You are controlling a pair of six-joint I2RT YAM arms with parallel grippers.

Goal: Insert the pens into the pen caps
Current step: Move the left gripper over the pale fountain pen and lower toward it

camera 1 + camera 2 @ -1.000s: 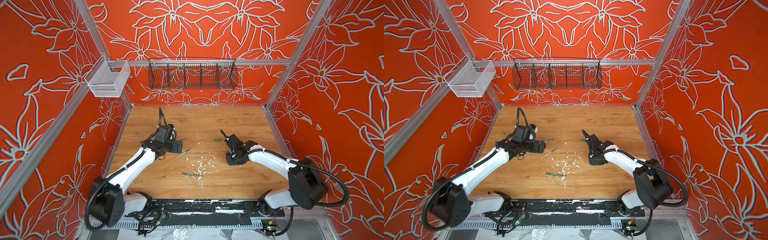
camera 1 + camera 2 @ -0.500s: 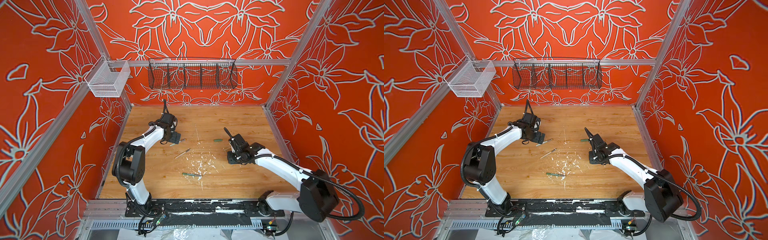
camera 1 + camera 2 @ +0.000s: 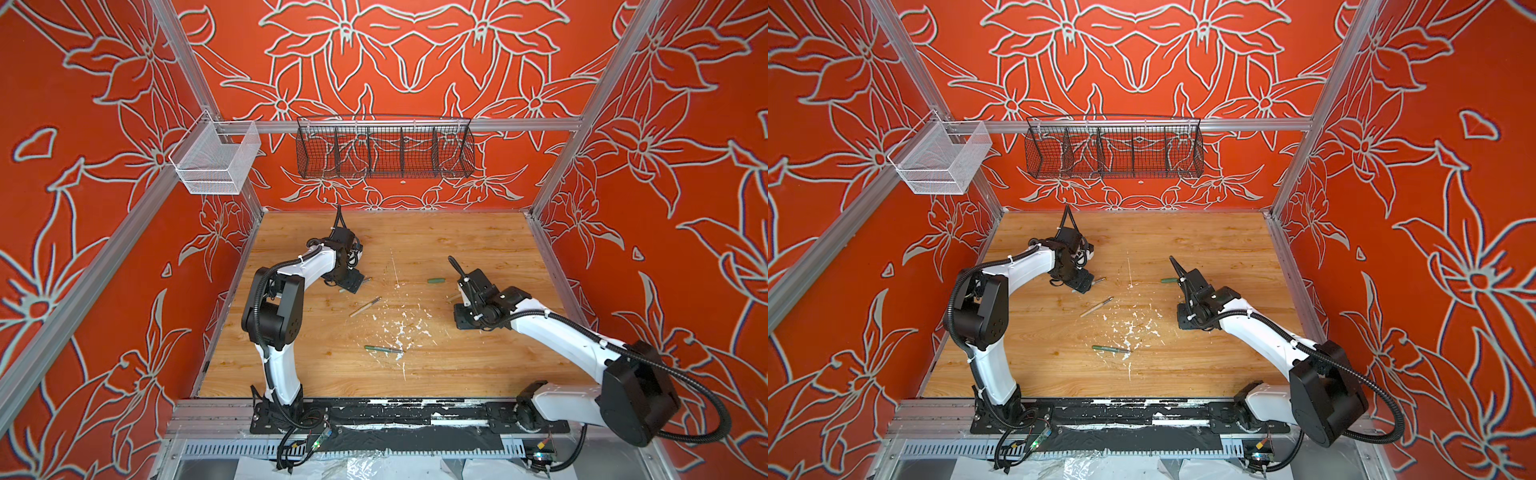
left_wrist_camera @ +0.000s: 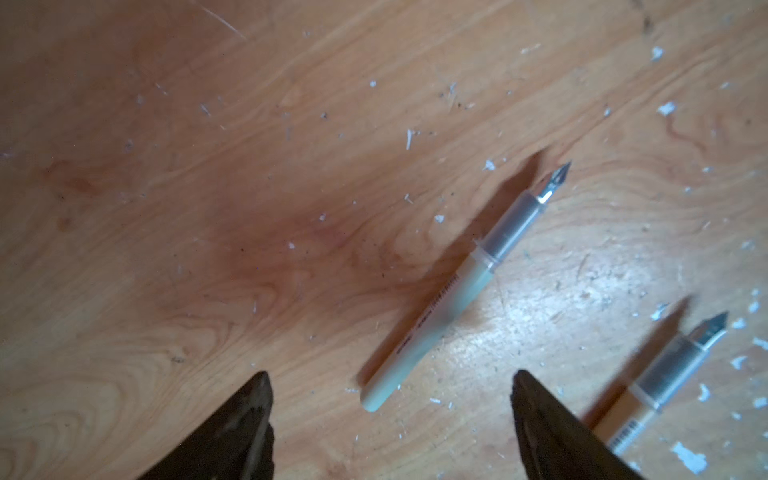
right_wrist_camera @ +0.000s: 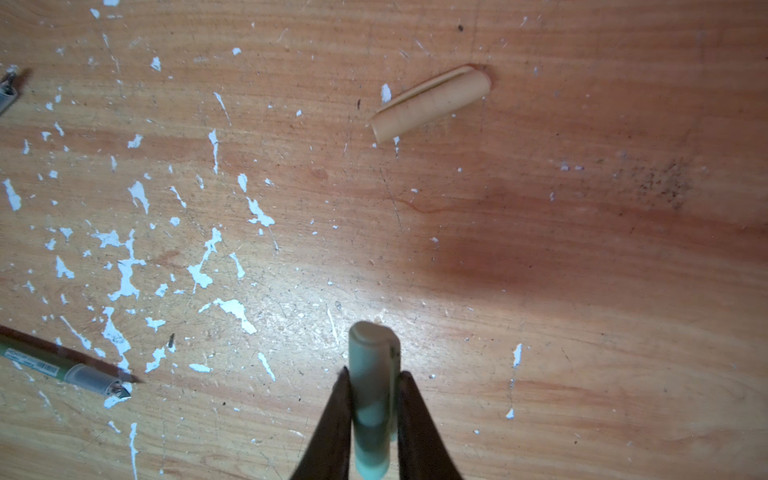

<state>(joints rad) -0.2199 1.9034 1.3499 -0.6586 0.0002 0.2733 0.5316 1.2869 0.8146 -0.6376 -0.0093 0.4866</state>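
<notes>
Left gripper (image 4: 390, 374): my jaws stand wide apart, holding nothing. The pale green pen (image 4: 440, 307) lies flat on the table, its butt end just ahead of the gap and touching neither finger. Its long axis slants away from me, nib at the far end. The tan pen (image 4: 660, 382) lies outside one finger, roughly parallel, nib also pointing away.

Right gripper (image 5: 375, 372): clamped on the light green cap (image 5: 374, 357). The cap's axis runs along my fingers, with its rounded closed end sticking out past the tips. The end nearer my wrist is blurred; probably the open mouth, but I cannot be sure. Ahead and well apart lies the tan cap (image 5: 432, 102), skewed across my line. Off to one side is the dark green pen (image 5: 62, 368), nib towards my side. In a top view the dark green cap (image 3: 435, 280) lies beyond my right wrist.

Surface: wood-grain table (image 3: 457, 241), scuffed, with white flecks (image 5: 124, 270) thick between my two arms. Orange flower-patterned walls (image 3: 665, 208) on three sides; black wire basket (image 3: 384, 147) on the back one.
</notes>
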